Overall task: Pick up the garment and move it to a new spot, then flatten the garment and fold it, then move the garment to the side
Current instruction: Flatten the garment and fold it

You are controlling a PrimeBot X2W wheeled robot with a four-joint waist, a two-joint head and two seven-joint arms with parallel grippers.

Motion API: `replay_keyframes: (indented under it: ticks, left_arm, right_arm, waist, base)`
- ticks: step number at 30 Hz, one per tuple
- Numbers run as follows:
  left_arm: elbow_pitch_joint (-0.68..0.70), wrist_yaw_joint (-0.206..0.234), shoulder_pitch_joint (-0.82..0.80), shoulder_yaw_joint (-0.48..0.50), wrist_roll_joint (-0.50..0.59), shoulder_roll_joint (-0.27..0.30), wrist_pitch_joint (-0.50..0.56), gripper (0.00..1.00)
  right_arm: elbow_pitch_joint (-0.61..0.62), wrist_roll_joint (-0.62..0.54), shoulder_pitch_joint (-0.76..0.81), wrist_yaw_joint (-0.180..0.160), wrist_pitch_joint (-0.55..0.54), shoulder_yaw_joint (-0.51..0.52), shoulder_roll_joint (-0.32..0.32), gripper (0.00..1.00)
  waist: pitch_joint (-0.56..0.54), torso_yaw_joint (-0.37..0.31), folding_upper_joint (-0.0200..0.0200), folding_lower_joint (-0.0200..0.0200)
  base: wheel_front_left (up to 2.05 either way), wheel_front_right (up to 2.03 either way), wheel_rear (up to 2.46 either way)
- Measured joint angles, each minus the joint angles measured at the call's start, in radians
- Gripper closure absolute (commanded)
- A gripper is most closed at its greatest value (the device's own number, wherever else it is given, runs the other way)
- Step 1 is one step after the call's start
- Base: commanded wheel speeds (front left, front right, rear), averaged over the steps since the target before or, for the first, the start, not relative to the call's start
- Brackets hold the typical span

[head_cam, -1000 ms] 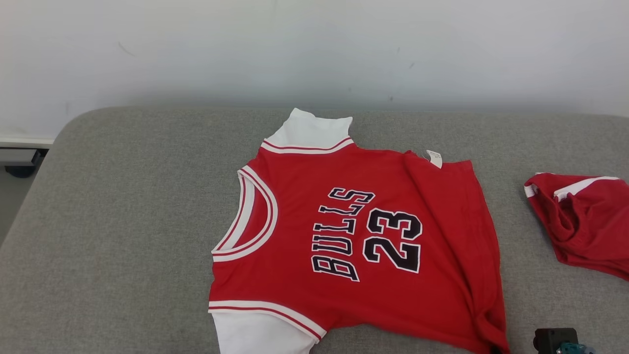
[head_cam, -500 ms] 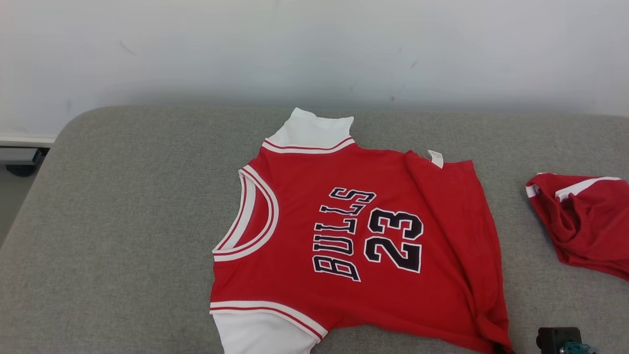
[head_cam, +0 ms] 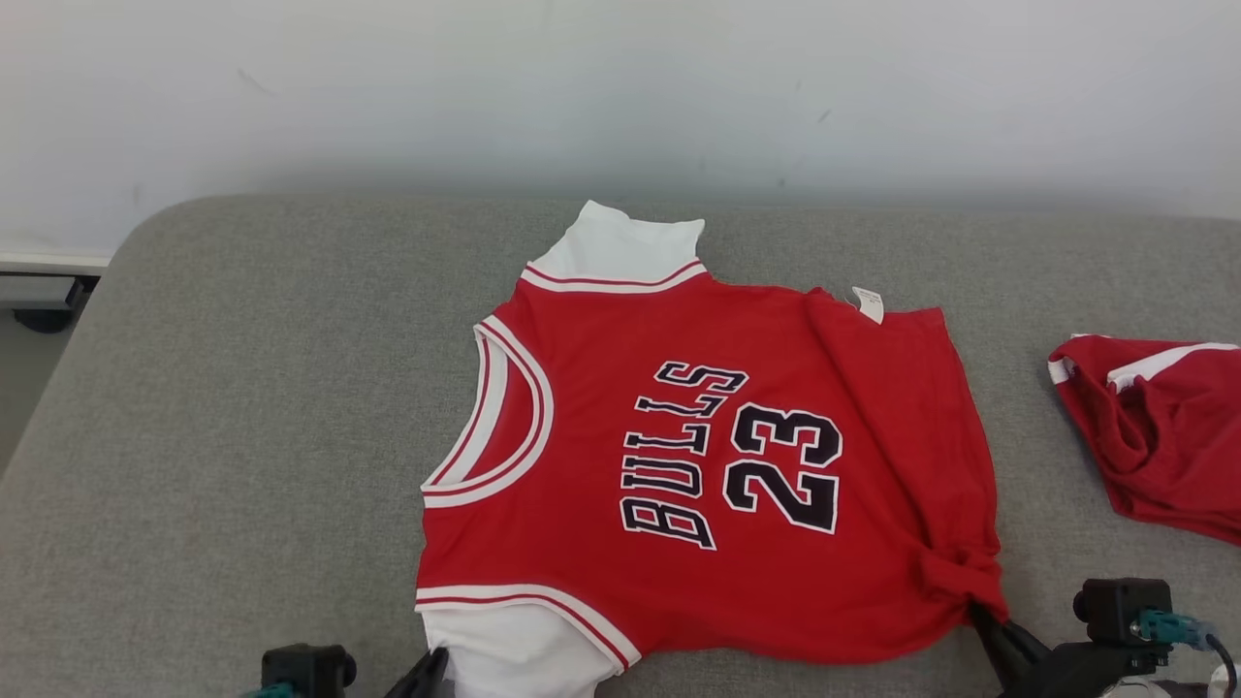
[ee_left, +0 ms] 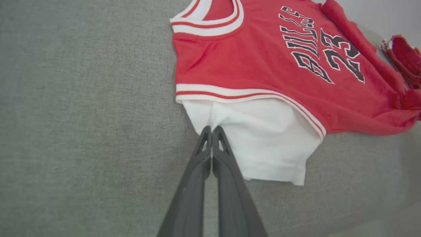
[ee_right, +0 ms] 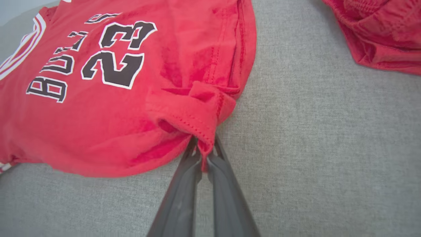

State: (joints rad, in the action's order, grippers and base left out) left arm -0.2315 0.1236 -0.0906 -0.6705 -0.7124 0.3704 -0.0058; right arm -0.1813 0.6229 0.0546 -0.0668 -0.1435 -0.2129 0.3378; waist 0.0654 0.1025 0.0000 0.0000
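Note:
The garment (head_cam: pixel 679 465) is a red jersey reading BULLS 23 with white sleeves, lying spread on the grey padded surface (head_cam: pixel 242 436). My left gripper (ee_left: pixel 211 130) is shut on the left edge of the white sleeve (ee_left: pixel 263 138), where the cloth creases at the tips. It pokes up from the bottom edge of the head view, left gripper (head_cam: pixel 427 674) beside the sleeve (head_cam: pixel 504 650). My right gripper (ee_right: pixel 202 148) is shut on the bunched red hem corner of the garment (ee_right: pixel 98 115). In the head view the right gripper (head_cam: pixel 984 616) meets that raised corner.
A second red garment (head_cam: pixel 1154 436) with white trim lies crumpled at the right, a short gap from the jersey; it also shows in the right wrist view as a red heap (ee_right: pixel 378 33). A white wall (head_cam: pixel 620 87) backs the surface. The surface's rounded left edge (head_cam: pixel 97 291) drops to the floor.
Both grippers have risen into the head view and shut on the garment. The near right hem corner is now bunched and lifted. The head camera has shifted slightly.

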Motion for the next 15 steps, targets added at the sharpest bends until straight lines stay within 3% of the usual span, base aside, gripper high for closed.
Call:
replay_keyframes:
  ticks: [3,7,11,13,15]
  left_arm:
    - [0.026,-0.017,-0.021,-0.012,-0.007,0.001,0.032,1.00]
    - [0.066,-0.131,-0.142,0.001,-0.092,0.027,0.124,1.00]
    - [0.075,-0.228,-0.328,0.039,-0.194,0.073,0.271,1.00]
    - [0.048,-0.242,-0.454,0.070,-0.247,0.090,0.360,1.00]
    - [-0.030,-0.229,-0.657,0.081,-0.288,0.095,0.519,1.00]
  right_arm:
    - [0.010,0.016,-0.013,0.025,-0.050,-0.015,0.014,1.00]
    - [0.025,0.067,-0.149,0.090,-0.179,-0.046,0.050,1.00]
    - [0.013,0.118,-0.374,0.129,-0.373,-0.075,0.089,1.00]
    - [-0.022,0.148,-0.515,0.132,-0.497,-0.096,0.087,1.00]
    - [-0.113,0.152,-0.759,0.082,-0.650,-0.108,0.075,1.00]
  waist:
    - [0.014,0.001,0.0000,0.0000]
    - [0.044,-0.002,0.0000,0.0001]
    - [0.087,-0.009,0.0001,0.0001]
    - [0.111,-0.014,0.0001,0.0001]
    - [0.150,-0.022,0.0003,0.0003]
  base:
    - [0.00,0.00,0.00]
    - [0.00,0.00,0.00]
    - [0.00,0.00,0.00]
    - [0.00,0.00,0.00]
    - [0.00,0.00,0.00]
